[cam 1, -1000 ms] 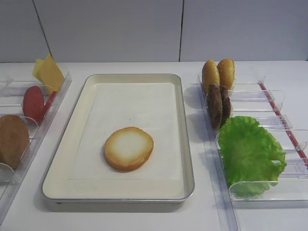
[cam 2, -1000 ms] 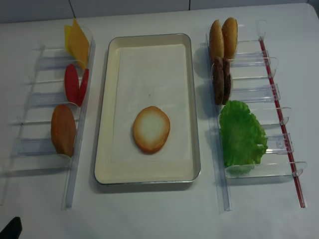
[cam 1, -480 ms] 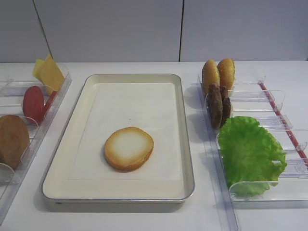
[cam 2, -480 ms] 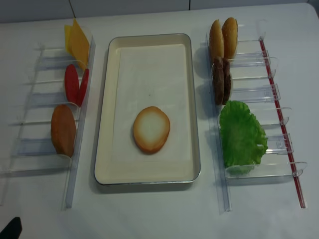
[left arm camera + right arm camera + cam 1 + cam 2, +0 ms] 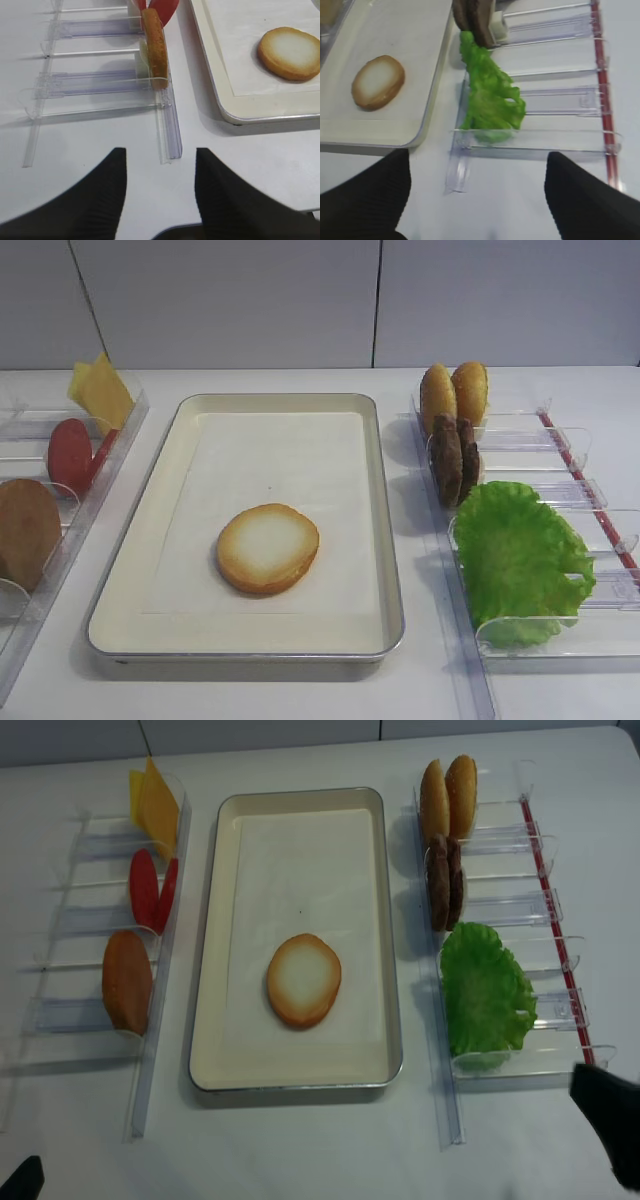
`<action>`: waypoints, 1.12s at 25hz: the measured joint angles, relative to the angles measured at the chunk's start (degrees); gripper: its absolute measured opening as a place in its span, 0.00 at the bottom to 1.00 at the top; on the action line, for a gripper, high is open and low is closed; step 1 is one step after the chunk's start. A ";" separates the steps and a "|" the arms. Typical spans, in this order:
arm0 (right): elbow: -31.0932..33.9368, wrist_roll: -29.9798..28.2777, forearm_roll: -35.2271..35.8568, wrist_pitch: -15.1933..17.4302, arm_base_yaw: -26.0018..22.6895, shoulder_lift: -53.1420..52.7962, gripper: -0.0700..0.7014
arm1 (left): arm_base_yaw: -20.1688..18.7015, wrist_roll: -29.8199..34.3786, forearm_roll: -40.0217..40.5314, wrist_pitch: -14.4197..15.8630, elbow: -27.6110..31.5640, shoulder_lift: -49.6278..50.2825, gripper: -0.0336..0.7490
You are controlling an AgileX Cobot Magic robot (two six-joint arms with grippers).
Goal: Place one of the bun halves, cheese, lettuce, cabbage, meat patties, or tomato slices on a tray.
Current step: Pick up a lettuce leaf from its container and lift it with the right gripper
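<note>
One bun half (image 5: pixel 268 548) lies pale face up on the silver tray (image 5: pixel 392 540) with its cream liner. The right rack holds two bun halves (image 5: pixel 455 392), meat patties (image 5: pixel 455 460) and lettuce (image 5: pixel 520 555). The left rack holds cheese (image 5: pixel 100 392), tomato slices (image 5: pixel 70 455) and another bun half (image 5: pixel 25 530). No cabbage is in view. My right gripper (image 5: pixel 477 200) is open and empty, just in front of the lettuce (image 5: pixel 490 95); its dark tip (image 5: pixel 610 1120) shows at the bottom right. My left gripper (image 5: pixel 160 195) is open and empty, in front of the left rack's bun half (image 5: pixel 154 47).
Clear plastic racks flank the tray: the left rack (image 5: pixel 80 960) and the right rack (image 5: pixel 540 850), which has a red strip along its outer side. White tabletop lies in front of the tray and a grey wall stands behind the table.
The right gripper's dark tip has come into the overhead view at the bottom right. The food and the tray have not moved.
</note>
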 joint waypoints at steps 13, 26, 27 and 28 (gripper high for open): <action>0.00 -25.97 22.60 -10.85 0.00 29.00 0.84 | 0.00 0.00 0.00 0.00 0.00 0.00 0.42; 0.00 -39.17 35.18 -12.45 0.00 47.59 0.77 | 0.00 0.00 0.00 0.00 0.00 0.00 0.42; 0.00 -39.70 35.74 -12.67 0.00 48.42 0.75 | 0.00 0.00 0.00 0.00 0.00 0.00 0.42; 0.00 -40.12 36.17 -13.01 0.00 49.15 0.74 | 0.00 0.00 0.00 0.00 0.00 0.00 0.42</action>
